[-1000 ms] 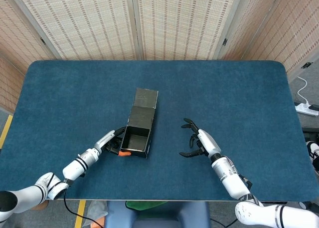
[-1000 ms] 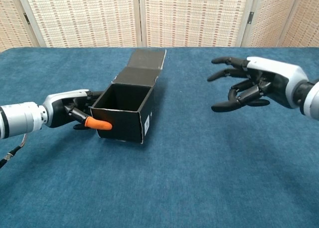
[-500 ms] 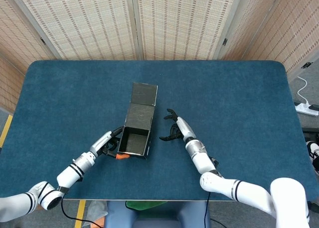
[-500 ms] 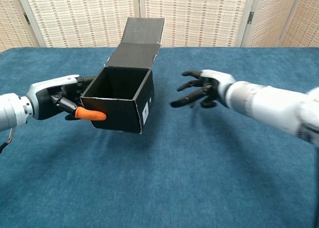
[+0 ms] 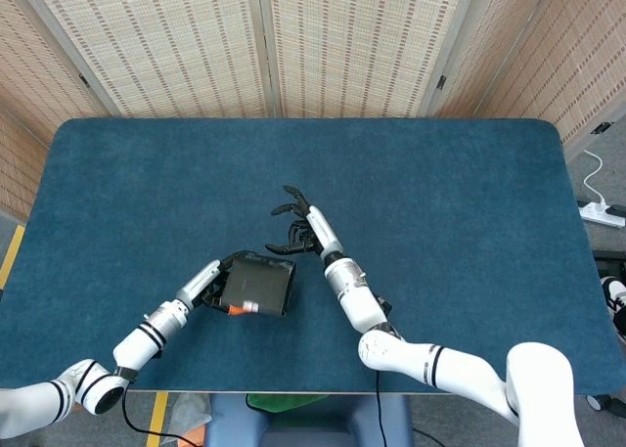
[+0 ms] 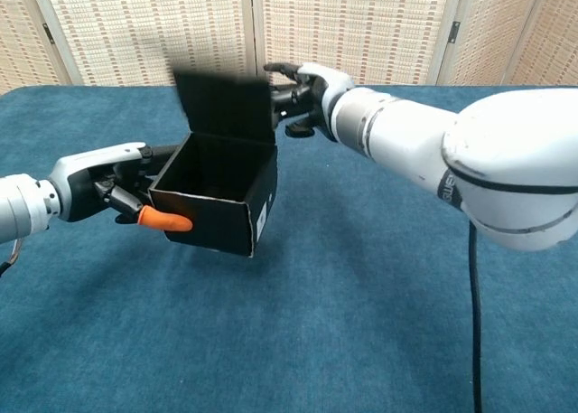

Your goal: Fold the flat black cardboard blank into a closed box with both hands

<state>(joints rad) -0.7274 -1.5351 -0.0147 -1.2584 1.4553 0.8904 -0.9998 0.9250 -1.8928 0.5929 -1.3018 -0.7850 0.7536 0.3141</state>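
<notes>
Blue table [image 5: 469, 193] before woven screens | black box [image 6: 217, 192] held off table, lid up | left hand [image 6: 113, 183] grips box's left wall | right hand [image 6: 302, 83] behind lid, fingers spread, contact unclear

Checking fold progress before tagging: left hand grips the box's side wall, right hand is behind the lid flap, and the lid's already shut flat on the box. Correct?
Not quite. The lid flap is not shut: in the chest view it stands up above the open box, whose inside shows. The rest holds: the left hand grips the side wall and the right hand is behind the flap.
</notes>
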